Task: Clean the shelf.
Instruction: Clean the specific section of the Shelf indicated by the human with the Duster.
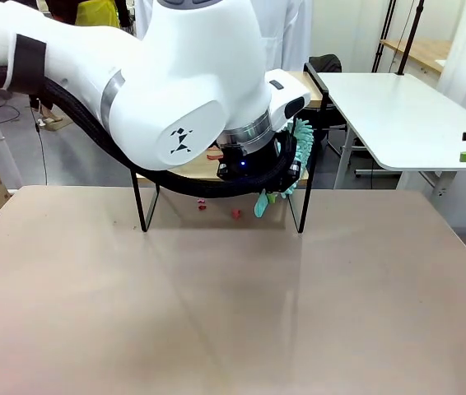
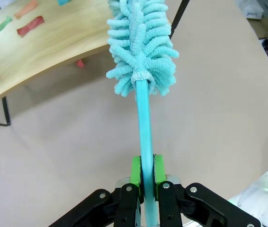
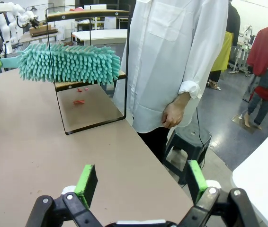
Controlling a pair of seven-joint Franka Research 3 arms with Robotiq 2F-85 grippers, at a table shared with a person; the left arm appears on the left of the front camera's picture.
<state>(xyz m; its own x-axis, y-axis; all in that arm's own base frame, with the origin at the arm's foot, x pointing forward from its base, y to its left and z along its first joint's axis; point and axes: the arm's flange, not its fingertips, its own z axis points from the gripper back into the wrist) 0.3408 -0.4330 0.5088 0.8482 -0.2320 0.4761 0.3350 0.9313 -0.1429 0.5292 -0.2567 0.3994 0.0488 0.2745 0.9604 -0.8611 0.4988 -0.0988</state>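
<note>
Shelf (image 2: 39,52) stands on the table (image 2: 219,118), ahead of the left jaws and off to their left. Red and green paper bits (image 2: 30,26) lie on its wooden board. The left gripper (image 2: 144,170) pinches the blue handle of a duster (image 2: 143,42) tight between its green pads, and the fluffy head is up by the board's edge. The right gripper (image 3: 141,182) has its jaws spread wide, with nothing between them. Far ahead of them, to the left, is the shelf. A person (image 3: 172,61) in a white coat stands ahead, a bit to the right.

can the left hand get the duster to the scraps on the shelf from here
Probably yes: the left hand grips the duster, whose head lies at the shelf edge with nothing before the scraps.
</note>
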